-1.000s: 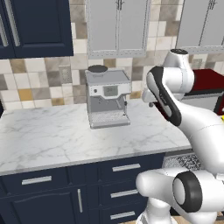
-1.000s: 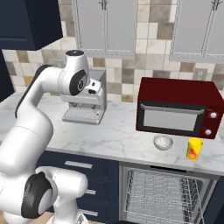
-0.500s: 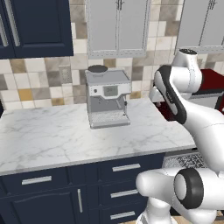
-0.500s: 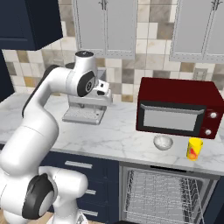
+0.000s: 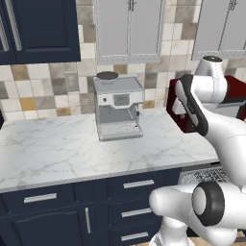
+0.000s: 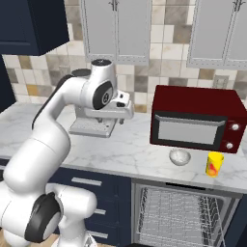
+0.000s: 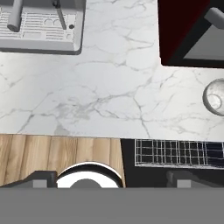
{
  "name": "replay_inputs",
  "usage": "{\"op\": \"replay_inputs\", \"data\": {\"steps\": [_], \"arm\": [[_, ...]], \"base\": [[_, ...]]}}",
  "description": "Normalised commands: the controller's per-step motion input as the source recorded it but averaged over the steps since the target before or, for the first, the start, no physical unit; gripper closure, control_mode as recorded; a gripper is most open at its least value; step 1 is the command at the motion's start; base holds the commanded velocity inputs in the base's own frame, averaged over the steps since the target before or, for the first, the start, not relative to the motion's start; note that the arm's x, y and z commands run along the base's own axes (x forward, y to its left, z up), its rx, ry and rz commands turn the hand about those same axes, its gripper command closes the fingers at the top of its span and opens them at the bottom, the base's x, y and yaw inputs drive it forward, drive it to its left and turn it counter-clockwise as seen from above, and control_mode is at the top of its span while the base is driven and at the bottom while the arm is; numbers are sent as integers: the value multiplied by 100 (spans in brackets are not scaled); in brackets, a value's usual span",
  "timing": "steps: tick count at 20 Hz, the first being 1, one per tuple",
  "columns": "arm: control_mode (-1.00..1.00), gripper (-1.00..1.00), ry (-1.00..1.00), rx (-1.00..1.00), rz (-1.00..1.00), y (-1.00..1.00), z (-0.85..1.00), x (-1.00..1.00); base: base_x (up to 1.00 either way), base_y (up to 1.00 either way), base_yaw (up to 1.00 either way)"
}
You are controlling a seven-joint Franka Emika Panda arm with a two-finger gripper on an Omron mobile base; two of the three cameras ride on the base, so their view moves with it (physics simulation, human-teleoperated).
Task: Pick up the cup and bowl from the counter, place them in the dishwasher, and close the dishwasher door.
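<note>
Pincer (image 6: 126, 102) spread wide and holding nothing, I hang it high over the counter (image 6: 130, 152), between the coffee machine (image 6: 94, 123) on the left and the red microwave (image 6: 195, 118) on the right; in my hand view the two tips (image 7: 43, 179) stand far apart at the bottom, which suits a grab not yet begun. Bowl (image 6: 180, 157) sits on the marble just in front of the microwave, small and pale, and in the hand view it shows at the right edge (image 7: 214, 97), so I judge my hand is off to its left and has to travel right and down to reach it. Cup (image 6: 214, 164), yellow with a red mark, stands upright just right of the bowl, near the counter's front edge; the two are near each other but apart, so I can take one without knocking the other. Dishwasher (image 6: 181, 217) lies straight below them with its wire rack (image 6: 173, 219) drawn out, a short drop from where they stand, which I take to be why it was left open. Its door I cannot make out clearly, though the exposed rack tells me it is down. I judge that nothing is loaded yet and the first pick is still ahead; the bowl looks low and round, so I would come at its rim from above
</note>
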Motion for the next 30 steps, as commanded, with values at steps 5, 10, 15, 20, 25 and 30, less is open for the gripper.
{"op": "replay_inputs", "data": {"steps": [5,10,15,20,25,30], "arm": [[-100,-100,0,-7,0,-33,-16,0],[-100,-100,0,-4,0,-36,-12,0],[-100,-100,0,0,0,-38,-12,0],[-100,-100,0,0,0,-37,-16,0],[-100,-100,0,0,0,-40,-14,0],[-100,-100,0,0,0,-40,-14,0]], "base": [[0,0,0],[0,0,0],[0,0,0],[0,0,0],[0,0,0],[0,0,0]]}}
